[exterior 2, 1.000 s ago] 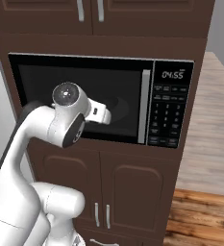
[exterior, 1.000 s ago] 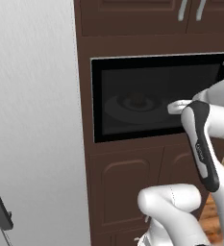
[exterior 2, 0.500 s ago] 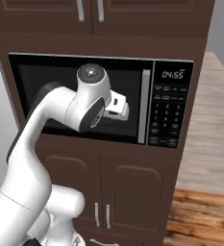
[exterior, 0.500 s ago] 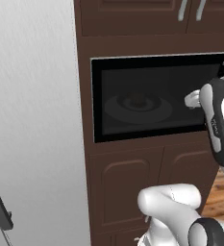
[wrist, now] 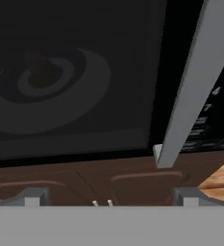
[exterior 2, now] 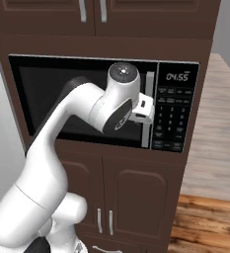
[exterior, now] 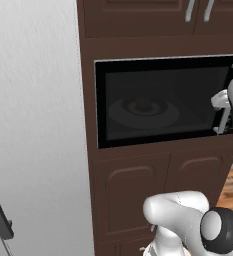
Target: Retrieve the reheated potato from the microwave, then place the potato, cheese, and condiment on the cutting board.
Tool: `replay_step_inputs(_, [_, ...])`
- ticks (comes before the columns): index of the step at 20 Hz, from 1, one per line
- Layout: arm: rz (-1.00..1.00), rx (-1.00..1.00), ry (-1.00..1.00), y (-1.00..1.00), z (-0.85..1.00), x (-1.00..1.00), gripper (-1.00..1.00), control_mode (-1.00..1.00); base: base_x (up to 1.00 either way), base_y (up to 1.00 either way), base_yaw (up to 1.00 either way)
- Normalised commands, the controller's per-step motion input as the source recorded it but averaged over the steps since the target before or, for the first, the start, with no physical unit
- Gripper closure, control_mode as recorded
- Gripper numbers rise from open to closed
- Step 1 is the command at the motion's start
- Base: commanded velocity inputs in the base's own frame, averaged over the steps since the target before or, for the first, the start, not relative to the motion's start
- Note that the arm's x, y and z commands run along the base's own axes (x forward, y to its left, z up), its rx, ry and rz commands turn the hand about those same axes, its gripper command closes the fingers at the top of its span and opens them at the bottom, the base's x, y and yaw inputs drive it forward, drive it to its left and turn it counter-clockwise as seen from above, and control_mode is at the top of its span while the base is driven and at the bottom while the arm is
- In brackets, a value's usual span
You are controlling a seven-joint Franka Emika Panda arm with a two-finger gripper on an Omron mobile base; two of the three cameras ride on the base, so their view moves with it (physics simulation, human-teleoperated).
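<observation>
The microwave (exterior: 153, 100) is built into dark wood cabinets and its dark glass door is closed. Behind the glass, the potato (wrist: 40, 72) shows as a dim lump on the round turntable (exterior: 143, 111). My gripper (exterior 2: 145, 108) hangs open at the door's right side, right in front of the grey vertical handle (exterior 2: 147, 106). In the hand view the handle (wrist: 190, 81) runs slantwise at the right, above and between my spread fingertips (wrist: 32, 197). The gripper (exterior: 221, 112) holds nothing. The cheese, condiment and cutting board are out of view.
The keypad and clock panel (exterior 2: 174, 111) lies right of the handle. Cabinet doors sit above (exterior 2: 92, 12) and below (exterior 2: 136, 197) the microwave. A grey fridge (exterior: 33, 125) stands to the left, and wooden floor (exterior 2: 205, 222) lies to the right.
The arm has swung rightward across the microwave door, bringing the hand up to the handle. The gripper has stayed open and the door has stayed closed.
</observation>
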Motion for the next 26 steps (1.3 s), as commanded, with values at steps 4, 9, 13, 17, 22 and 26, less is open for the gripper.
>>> replay_step_inputs(4, [0.01,0.0,0.0,-0.42,-0.01,-0.02,-1.0,-1.0,0.0,0.0,0.0])
replay_step_inputs(9, [0.05,0.0,0.0,-0.25,-0.07,0.15,-1.0,-1.0,0.0,0.0,0.0])
replay_step_inputs(13, [0.04,0.0,0.0,-0.18,-0.04,0.25,-1.0,-1.0,0.0,0.0,0.0])
replay_step_inputs(17, [0.04,0.0,0.0,-0.18,-0.08,0.23,-1.0,-1.0,0.0,0.0,0.0])
replay_step_inputs(22, [0.02,0.0,-0.05,-0.02,-0.27,0.03,-1.0,-1.0,0.0,0.0,0.0])
replay_step_inputs(26, [0.0,0.04,-0.11,0.0,-0.21,0.2,-1.0,-1.0,0.0,0.0,0.0])
